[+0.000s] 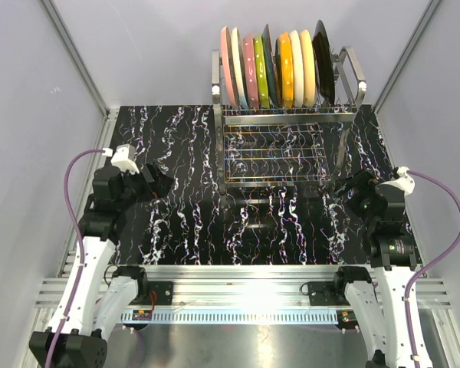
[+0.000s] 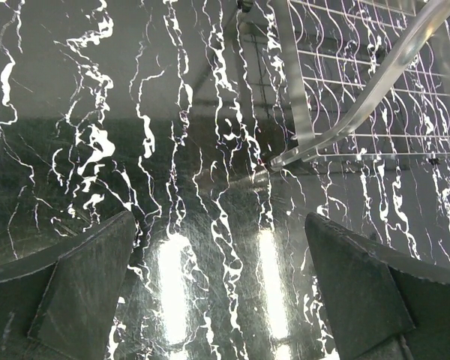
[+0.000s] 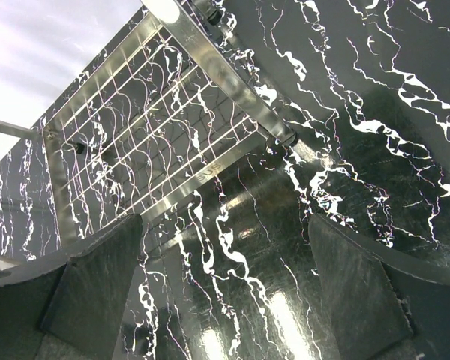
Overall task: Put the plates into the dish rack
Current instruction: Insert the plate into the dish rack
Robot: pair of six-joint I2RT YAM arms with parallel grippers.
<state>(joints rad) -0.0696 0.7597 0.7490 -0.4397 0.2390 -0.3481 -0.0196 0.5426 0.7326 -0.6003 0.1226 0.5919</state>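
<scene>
My left fingers are spread wide with nothing between them, and only bare counter shows in the gap. My right fingers are spread just as wide and are also empty. From above, my left arm is folded at the left edge of the counter, elbow bent. Its wrist is turned inward and held well above the counter, so the fingers point across toward the rack. My right arm mirrors it at the right edge, fingers aimed left at the rack's near right corner. Neither arm touches the rack. On the left wrist view I see its near leg and lower wire shelf up in the right corner, and on the right wrist view the shelf runs off to the upper left. The plates are all in the rack's top tier at the far end of the counter. There are ten, standing on edge in a close row: pink, cream, dotted pink, green, teal, black, orange, cream, pale yellow, black.
</scene>
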